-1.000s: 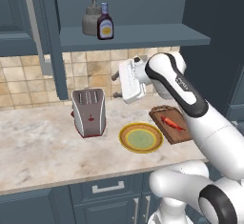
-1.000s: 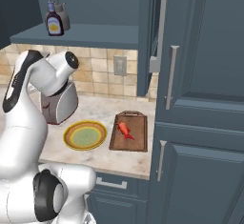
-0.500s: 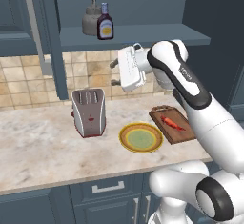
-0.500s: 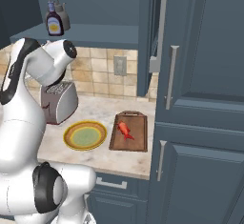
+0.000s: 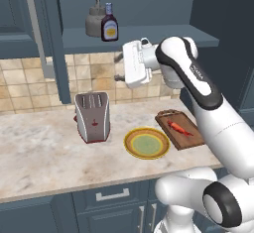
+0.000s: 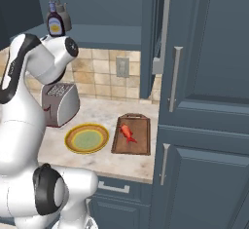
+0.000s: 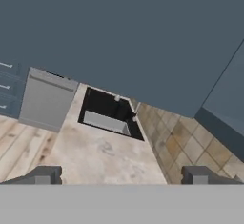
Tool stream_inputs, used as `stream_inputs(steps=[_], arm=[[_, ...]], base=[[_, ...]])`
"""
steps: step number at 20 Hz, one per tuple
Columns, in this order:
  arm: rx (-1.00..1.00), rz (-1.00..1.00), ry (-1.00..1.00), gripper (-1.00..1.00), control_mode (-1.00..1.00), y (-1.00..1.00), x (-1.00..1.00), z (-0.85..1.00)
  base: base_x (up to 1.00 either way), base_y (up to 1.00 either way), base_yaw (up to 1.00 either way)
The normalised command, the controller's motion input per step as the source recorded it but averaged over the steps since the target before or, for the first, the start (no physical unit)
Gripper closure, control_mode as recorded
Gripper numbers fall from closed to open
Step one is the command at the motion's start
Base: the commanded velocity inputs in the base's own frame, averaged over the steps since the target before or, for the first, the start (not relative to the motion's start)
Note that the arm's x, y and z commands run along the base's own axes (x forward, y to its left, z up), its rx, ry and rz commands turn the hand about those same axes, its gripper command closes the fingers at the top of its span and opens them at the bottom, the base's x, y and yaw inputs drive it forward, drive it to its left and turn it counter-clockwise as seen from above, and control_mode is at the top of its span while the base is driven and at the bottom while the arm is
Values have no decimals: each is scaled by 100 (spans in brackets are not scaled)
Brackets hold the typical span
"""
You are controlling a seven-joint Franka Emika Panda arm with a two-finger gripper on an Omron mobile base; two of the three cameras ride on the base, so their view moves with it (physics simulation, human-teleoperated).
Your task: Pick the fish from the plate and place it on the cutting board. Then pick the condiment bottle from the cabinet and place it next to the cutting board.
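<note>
The claw (image 7: 122, 175) is spread wide and empty, raised below the cabinet (image 5: 139, 36) shelf.

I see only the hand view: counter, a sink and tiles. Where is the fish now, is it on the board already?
Observer: Yes. The fish lies on the cutting board, and the plate beside it holds nothing.
Operator: And the condiment bottle?
Observer: The condiment bottle stands upright on the cabinet shelf, in front of a grey pot.
Operator: Is my hand near it?
Observer: The gripper is open and holds nothing. The hand is raised over the counter, below the shelf and to the right of the bottle in the left base view.
</note>
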Motion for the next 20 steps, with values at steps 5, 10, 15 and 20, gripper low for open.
stream_inputs(steps=[5, 10, 15, 20], arm=[[12, 0, -2, -100, -100, 0, 0, 15], [12, 0, 0, -100, -100, 1, 0, 19], [10, 0, 0, -100, -100, 1, 0, 20], [7, -2, 0, -100, -100, 0, 1, 22]], base=[[0, 0, 0], [0, 0, 0], [0, 0, 0], [0, 0, 0]])
